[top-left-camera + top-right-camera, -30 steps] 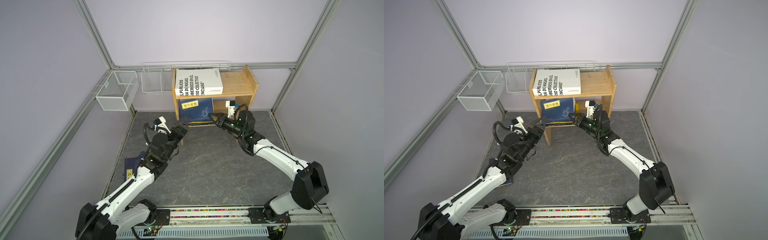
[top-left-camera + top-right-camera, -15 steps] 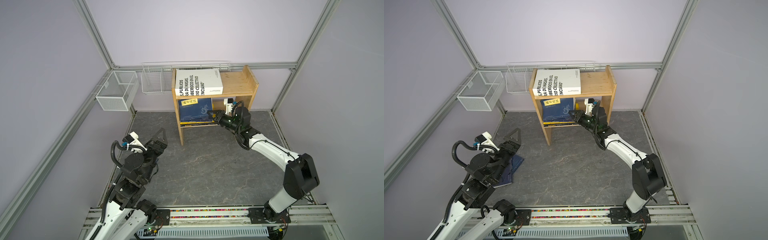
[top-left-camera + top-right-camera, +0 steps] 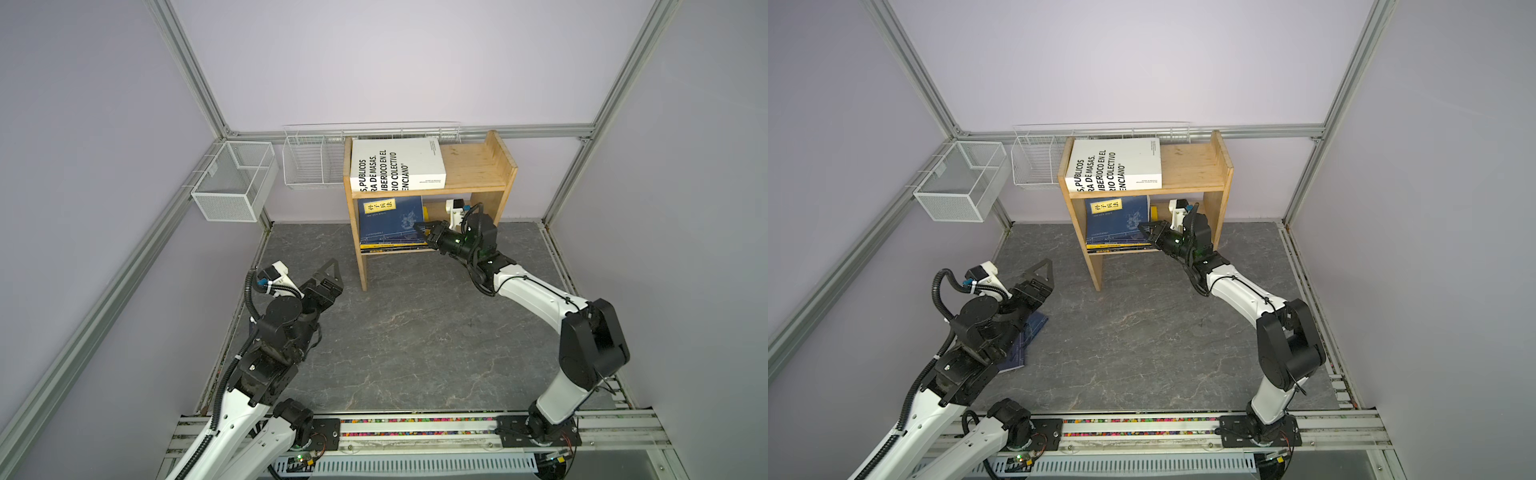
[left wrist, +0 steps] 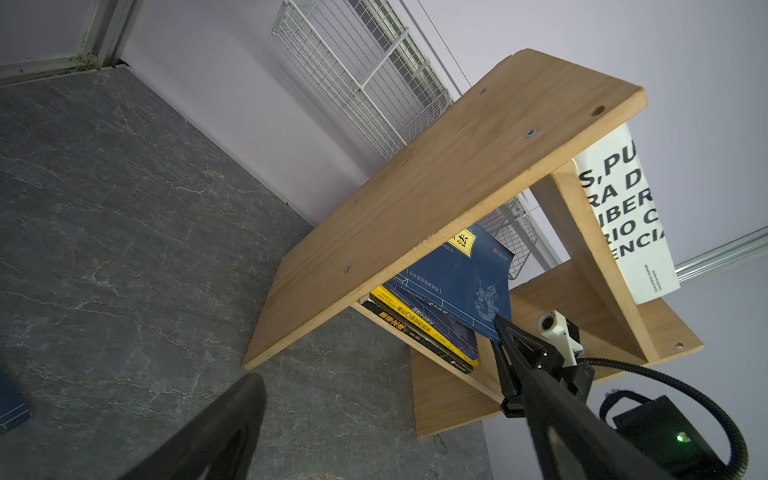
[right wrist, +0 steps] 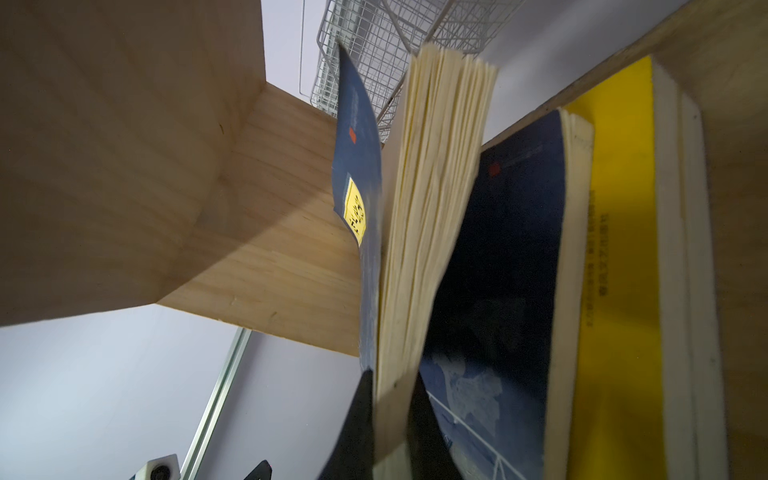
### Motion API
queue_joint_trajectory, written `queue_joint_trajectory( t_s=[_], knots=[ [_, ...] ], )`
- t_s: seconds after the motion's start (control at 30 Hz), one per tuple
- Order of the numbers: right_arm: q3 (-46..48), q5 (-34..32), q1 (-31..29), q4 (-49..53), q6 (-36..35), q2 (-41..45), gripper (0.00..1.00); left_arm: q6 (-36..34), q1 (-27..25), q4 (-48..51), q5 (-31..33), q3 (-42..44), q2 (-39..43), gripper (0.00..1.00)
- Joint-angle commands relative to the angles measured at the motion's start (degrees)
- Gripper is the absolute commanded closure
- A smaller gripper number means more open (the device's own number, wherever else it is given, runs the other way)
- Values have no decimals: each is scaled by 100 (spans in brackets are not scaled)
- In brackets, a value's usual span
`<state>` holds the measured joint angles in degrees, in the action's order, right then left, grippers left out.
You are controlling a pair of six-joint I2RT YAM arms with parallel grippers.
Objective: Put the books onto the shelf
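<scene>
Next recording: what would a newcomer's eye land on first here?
The thick white book with bold black lettering lies on the top tier of the pine shelf. Below it, the right end effector is shut on a navy book, holding it tilted above the lower-tier stack. The left end effector hangs open near a second navy book on the floor.

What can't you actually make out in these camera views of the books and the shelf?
- Navy book on the floor: mostly hidden under the left arm in a top view; cut by the frame edge in the left wrist view.
- Yellow book: cover buried under navy books; only a strip shows in the right wrist view.
- Black book: only its spine shows in the left wrist view; title too small.
</scene>
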<state>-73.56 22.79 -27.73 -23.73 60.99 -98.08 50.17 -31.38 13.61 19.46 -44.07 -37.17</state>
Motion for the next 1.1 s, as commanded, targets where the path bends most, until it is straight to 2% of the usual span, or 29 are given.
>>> queue_joint_trajectory(
  t_s=[0.0, 0.3, 0.77, 1.07],
  knots=[
    [-117, 25, 8, -19, 105, -144, 93, -131, 44, 19, -14, -45, -33, 2],
    [-317, -99, -40, 1031, -328, -143, 93, -446, 105, -199, -275, -254, -572, 1],
    [-316, -86, -31, 1549, -657, -90, 93, -763, 570, -1383, -1262, -1035, -2626, 1],
    [-490, -182, -29, 1986, -956, -64, 93, -839, 606, -2002, -948, -1441, -3650, 1]
  ],
)
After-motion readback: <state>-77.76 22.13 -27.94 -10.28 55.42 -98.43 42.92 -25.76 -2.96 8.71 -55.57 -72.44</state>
